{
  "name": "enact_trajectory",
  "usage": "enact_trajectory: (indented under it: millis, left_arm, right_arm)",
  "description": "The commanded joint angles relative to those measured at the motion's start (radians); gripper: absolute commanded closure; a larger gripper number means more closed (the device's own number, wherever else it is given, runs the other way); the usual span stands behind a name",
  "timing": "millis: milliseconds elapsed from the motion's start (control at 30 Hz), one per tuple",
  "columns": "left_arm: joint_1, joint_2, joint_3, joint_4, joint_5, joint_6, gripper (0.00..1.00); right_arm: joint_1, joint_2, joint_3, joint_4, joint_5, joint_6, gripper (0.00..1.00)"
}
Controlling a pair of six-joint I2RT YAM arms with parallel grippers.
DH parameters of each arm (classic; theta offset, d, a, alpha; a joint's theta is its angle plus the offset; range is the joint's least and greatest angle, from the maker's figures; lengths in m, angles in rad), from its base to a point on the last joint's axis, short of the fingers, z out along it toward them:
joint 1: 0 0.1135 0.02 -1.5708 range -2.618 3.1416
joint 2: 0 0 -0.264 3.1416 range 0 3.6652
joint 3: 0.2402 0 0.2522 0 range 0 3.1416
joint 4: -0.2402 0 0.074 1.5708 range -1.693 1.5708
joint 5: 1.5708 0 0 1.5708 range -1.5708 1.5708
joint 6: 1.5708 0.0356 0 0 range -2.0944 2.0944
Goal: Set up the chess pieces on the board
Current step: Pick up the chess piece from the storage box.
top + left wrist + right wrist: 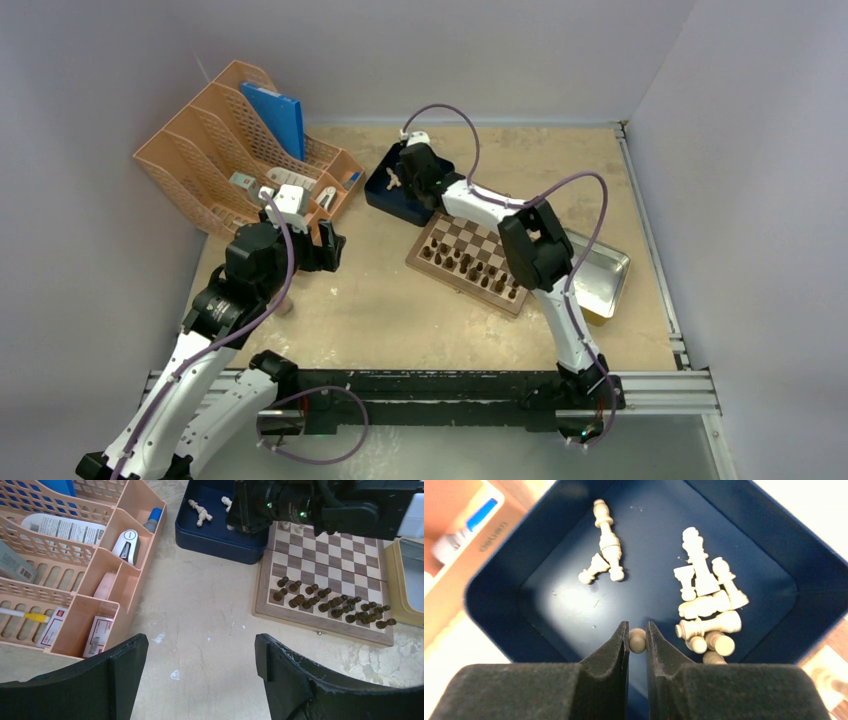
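Lying in a heap in the dark blue tray [494,600], most of the pale chess pieces [704,597] are not set up yet; the right gripper [637,630] pinches one pale piece [637,641] there; the board [325,560] beside it has dark pieces [330,602] lined up and, I think, only two pale ones; the left gripper [200,655] hangs wide open, holding nothing; lots is left to do.

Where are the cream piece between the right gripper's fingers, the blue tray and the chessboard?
cream piece [637,640], right wrist view, on its rounded head.
blue tray [569,605], right wrist view, on its bare floor.
chessboard [325,562], left wrist view, on its empty middle squares.
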State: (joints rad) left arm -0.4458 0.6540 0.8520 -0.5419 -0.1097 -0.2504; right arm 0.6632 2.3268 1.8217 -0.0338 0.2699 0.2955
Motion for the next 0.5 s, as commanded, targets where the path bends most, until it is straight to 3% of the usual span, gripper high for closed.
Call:
enact_trajectory:
  millis: [0,233,467]
  left_arm:
    - [0.001,-0.008,-0.006,0.025,-0.011,-0.001,0.22]
    - [0.001,-0.003,-0.004,0.023,-0.007,-0.001,0.22]
    - [0.001,-0.004,-0.005,0.024,-0.001,-0.001,0.22]
  right_arm:
    - [0.006,-0.149,-0.028,0.029,-0.017,0.038,0.89]
    - [0.005,-0.248,-0.092,-0.016,0.014,0.053,0.89]
    - [-0.02,-0.385,-0.216,-0.097,0.163,0.131,0.89]
